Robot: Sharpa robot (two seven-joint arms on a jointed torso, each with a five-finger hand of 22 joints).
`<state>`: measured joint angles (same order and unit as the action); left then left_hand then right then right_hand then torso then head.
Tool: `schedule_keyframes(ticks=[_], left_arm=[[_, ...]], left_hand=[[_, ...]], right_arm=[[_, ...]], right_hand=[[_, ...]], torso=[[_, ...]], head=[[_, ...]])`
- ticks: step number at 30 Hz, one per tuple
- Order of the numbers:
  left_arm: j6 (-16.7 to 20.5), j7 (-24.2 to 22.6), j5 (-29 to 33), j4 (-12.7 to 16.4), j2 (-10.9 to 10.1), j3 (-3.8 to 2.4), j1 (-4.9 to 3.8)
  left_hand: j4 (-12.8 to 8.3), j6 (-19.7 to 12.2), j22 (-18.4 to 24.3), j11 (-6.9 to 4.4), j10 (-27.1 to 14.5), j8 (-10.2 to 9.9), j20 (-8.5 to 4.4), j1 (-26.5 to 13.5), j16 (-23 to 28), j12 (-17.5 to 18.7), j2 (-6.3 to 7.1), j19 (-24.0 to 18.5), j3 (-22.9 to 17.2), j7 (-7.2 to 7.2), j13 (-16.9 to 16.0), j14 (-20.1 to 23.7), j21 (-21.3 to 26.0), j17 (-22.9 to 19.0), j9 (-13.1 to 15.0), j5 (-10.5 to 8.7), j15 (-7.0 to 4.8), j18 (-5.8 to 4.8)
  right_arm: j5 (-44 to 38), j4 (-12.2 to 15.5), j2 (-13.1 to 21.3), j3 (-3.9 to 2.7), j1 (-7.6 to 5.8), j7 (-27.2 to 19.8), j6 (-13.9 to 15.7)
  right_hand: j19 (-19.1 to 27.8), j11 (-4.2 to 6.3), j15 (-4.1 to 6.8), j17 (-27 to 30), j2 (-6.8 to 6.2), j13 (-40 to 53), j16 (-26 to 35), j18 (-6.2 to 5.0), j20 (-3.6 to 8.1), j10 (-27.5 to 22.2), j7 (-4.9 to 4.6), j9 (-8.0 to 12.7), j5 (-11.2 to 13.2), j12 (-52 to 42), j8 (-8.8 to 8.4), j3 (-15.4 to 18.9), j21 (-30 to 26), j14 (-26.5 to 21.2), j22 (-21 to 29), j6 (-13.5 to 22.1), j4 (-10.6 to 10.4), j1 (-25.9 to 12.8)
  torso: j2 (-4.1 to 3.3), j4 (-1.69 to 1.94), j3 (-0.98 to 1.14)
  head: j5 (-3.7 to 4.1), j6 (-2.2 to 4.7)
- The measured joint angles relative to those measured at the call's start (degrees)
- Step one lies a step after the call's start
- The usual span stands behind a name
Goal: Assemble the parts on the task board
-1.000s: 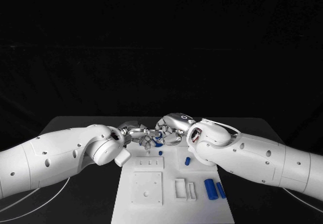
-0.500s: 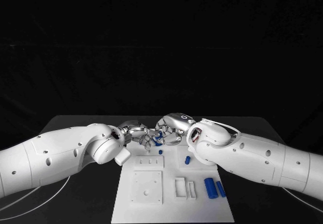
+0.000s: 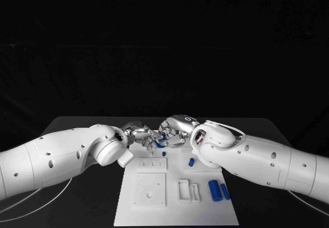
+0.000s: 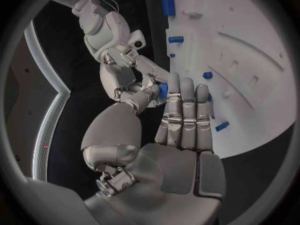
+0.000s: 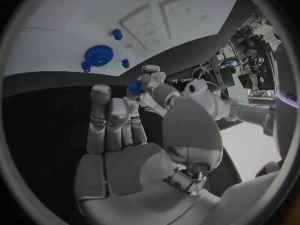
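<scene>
Head view gives you a black table [image 3: 82, 124] against a dark backdrop, with the white rectangular task board [image 3: 175, 209] lying in its middle. On the board you see two long blue cylinders [image 3: 214, 191] side by side towards its right edge, a shorter blue peg [image 3: 191, 163] farther back, and raised white blocks [image 3: 184, 191] beside a square white plate [image 3: 149, 190].

Both hands meet above the board's far end. Your left hand [image 3: 142, 135] and right hand [image 3: 175, 133] face each other, fingertips close together around a small blue part [image 3: 161, 139]. From the left wrist camera the left hand's fingers [image 4: 184, 116] lie straight and together, and the right hand's fingertips pinch the small blue part [image 4: 162, 90]. From the right wrist camera the left hand's fingertips also touch that part [image 5: 135, 87]. You cannot tell whether the left hand grips it.
</scene>
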<state>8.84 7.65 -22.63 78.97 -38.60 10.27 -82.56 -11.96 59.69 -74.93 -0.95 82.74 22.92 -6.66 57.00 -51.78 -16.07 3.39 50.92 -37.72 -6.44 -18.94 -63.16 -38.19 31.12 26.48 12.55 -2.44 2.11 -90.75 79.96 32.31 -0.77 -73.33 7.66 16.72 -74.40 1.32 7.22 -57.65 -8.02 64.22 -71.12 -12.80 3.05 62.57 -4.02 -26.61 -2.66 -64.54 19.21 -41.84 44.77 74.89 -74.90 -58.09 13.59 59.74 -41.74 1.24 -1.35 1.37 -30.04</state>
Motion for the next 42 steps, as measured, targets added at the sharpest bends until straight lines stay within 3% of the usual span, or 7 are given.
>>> schedule_keyframes(ticks=[10,15,20,30,34,39,42], left_arm=[[0.7,0.2,-1.4,0.2,-0.1,-0.1,-0.03],[0.7,0.8,-2.8,0.2,-0.2,-0.1,-0.03],[0.6,2.0,-4.4,0.0,-0.4,-0.1,-0.03],[-2.1,8.2,-9.5,-0.4,-0.6,-0.07,-0.05],[-4.4,11.0,-13.4,-0.1,-0.7,-0.03,-0.05],[-6.3,13.2,-18.4,0.1,-0.4,-0.03,-0.05],[-7.0,14.3,-21.5,0.2,0.1,0.04,-0.05]], left_hand=[[-0.6,0.7,0.0,-0.76,0.8,0.7,-0.4,-1.6,-2.4,-3.1,0.0,1.2,0.0,-0.04,-2.9,-1.6,-2.3,1.2,0.0,3.21,-1.54,-0.36],[-1.5,1.6,0.0,-1.87,1.4,1.0,-0.94,-2.3,-4.9,-5.8,0.69,2.8,0.1,0.2,-4.7,-3.2,-4.4,2.1,0.0,6.83,-2.75,-0.34],[-2.1,2.1,0.0,-2.52,1.4,1.2,-0.93,-3.3,-6.6,-8.4,1.0,3.0,-0.2,0.31,-6.7,-3.9,-6.4,2.8,0.0,9.39,-3.43,-0.34],[-3.2,3.0,0.0,-2.89,1.6,0.8,-1.11,-5.8,-9.1,-12.8,0.02,3.4,-1.1,0.62,-9.2,-5.0,-9.9,3.1,0.0,13.47,-4.33,-0.34],[-3.4,3.3,0.0,-3.17,1.9,0.8,-1.11,-7.2,-10.6,-14.8,-0.46,3.4,-1.4,0.52,-10.1,-5.2,-11.1,3.3,0.1,14.47,-4.41,-0.34],[-3.9,3.5,0.0,-3.19,1.9,0.6,-1.11,-7.7,-11.3,-15.9,-0.44,3.4,-1.8,0.58,-10.5,-5.2,-12.0,3.4,0.6,14.47,-4.79,-0.34],[-3.9,3.5,0.0,-3.18,1.9,0.5,-1.11,-7.7,-11.4,-16.3,-0.47,3.4,-1.7,0.59,-10.6,-5.1,-12.2,3.3,1.0,14.32,-4.88,-0.34]], right_arm=[[1.6,-1.3,0.9,0.18,0.12,-0.1,1.0],[3.8,-1.8,2.6,0.19,0.13,-0.1,2.7],[6.6,-1.6,4.7,0.18,0.12,-0.8,4.4],[16.7,-4.2,10.2,-0.23,-1.08,-5.4,7.7],[20.4,-6.5,11.2,-0.47,-2.71,-6.9,7.2],[25.9,-10.1,10.2,-0.45,-3.67,-8.9,6.0],[28.6,-12.0,9.2,-0.84,-4.24,-10.3,5.2]], right_hand=[[2.2,-1.64,-1.24,1.1,-3.57,-1.2,2.9,-0.11,-1.1,-2.3,-2.72,0.8,-1.1,2.5,-2.34,3.6,-2.0,-1.7,0.0,3.2,-0.6,-3.6],[9.1,-4.52,-4.0,3.3,-7.56,-3.3,8.4,-0.11,-2.9,-7.6,-5.2,2.5,-5.7,6.8,-6.63,6.7,-6.5,-7.5,1.3,11.6,-0.7,-7.6],[15.1,-6.23,-6.07,6.2,-8.43,-6.3,13.9,-0.03,-4.85,-11.7,-7.33,2.5,-10.1,10.2,-7.02,10.2,-11.2,-11.5,3.0,14.6,-1.0,-8.5],[18.4,-6.56,-6.42,10.2,-6.82,-11.5,20.2,-0.03,-6.64,-12.8,-7.32,1.0,-16.0,12.9,-5.98,12.1,-15.7,-12.6,5.1,14.9,-2.5,-7.9],[27.3,-7.18,-8.82,16.5,-3.01,-18.8,31.1,1.42,-8.86,-15.6,-7.29,0.4,-16.7,19.7,-4.75,11.8,-21.9,-17.3,7.3,14.2,-3.5,-8.9],[35.5,-8.81,-13.16,22.7,-1.23,-31.7,42.7,3.94,-11.09,-16.0,-7.32,-0.2,-16.7,29.9,-3.42,12.4,-26.4,-20.8,8.0,13.8,-3.2,-7.7],[38.1,-9.36,-13.89,25.2,-0.56,-41.6,46.8,3.96,-11.86,-12.1,-7.52,-0.1,-17.1,36.8,-2.9,12.5,-27.1,-21.0,7.0,13.1,-3.2,-7.1]], torso=[[0.03,-0.05,0.03],[0.04,-0.04,0.03],[0.09,0.03,-0.07],[0.09,0.07,-0.03],[0.08,0.04,-0.01],[0.07,-0.04,0.0],[0.09,-0.07,0.02]], head=[[-0.05,-0.13],[-0.06,-0.13],[-0.24,-0.07],[-0.98,-0.37],[-1.11,-0.42],[-1.31,-0.81],[-1.39,-1.02]])
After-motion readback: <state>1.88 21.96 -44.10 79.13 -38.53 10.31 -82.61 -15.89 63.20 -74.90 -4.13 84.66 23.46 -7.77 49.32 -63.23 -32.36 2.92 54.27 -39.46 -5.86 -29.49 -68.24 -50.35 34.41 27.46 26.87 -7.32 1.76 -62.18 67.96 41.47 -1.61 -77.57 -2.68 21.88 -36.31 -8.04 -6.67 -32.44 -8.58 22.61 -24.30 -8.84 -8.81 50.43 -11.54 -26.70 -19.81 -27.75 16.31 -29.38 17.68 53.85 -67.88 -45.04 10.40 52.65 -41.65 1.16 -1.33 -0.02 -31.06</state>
